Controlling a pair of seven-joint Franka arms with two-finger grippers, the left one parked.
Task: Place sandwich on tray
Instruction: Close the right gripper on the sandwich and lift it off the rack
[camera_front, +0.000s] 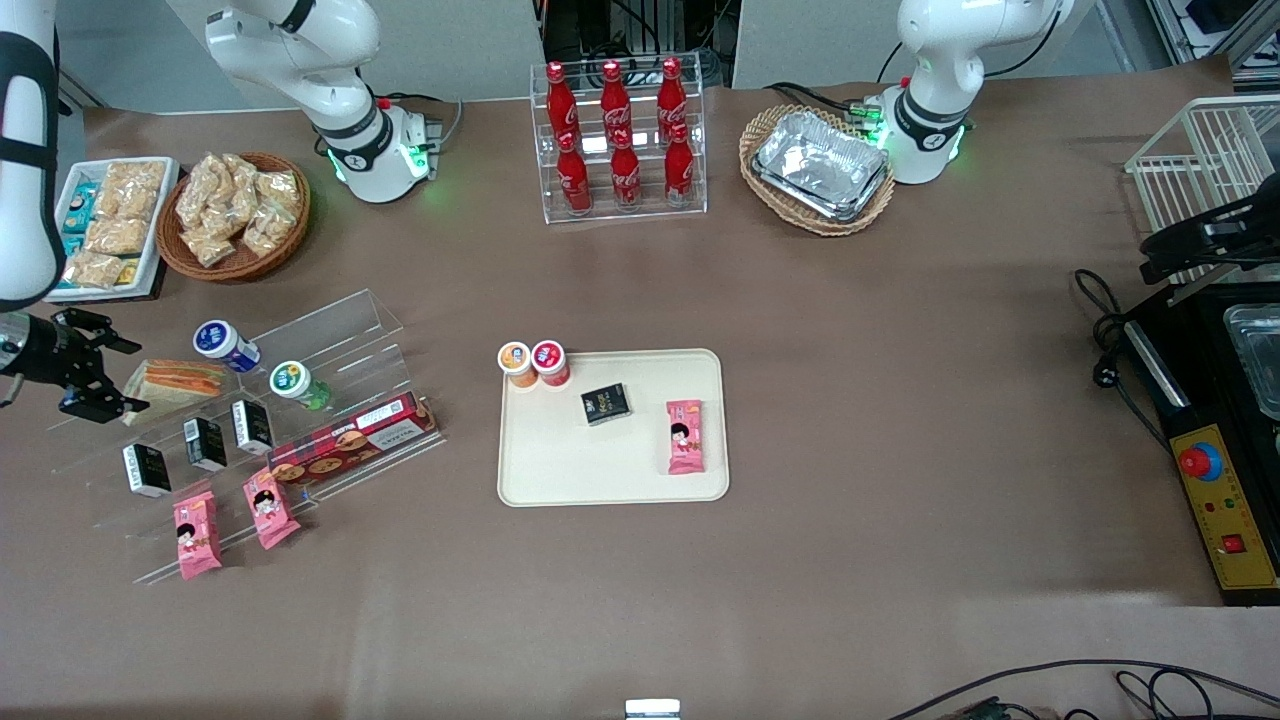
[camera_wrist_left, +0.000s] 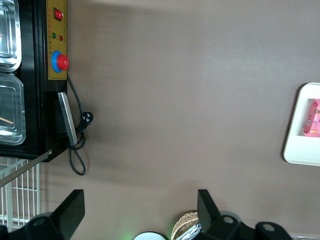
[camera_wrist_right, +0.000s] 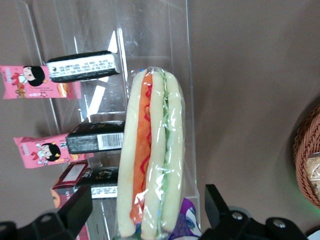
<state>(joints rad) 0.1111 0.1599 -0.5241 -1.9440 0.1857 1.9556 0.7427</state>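
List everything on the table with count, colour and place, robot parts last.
sandwich: 1, pale with red, orange, green stripes, top shelf of clear rack
tray: 1, cream, table centre
pink packets: 3, one on tray, two low on rack
black boxes: 4, one on tray, three on rack
small tubs: 4, two at tray corner, two on rack
red bottles: 6, clear stand
foil trays: stack, silver, wicker basket
snack bags: tan, basket beside white tray
gripper: 1, black, open, beside sandwich

sandwich (camera_wrist_right: 152, 155): end cut off | claw (camera_front: 100, 375): open, empty
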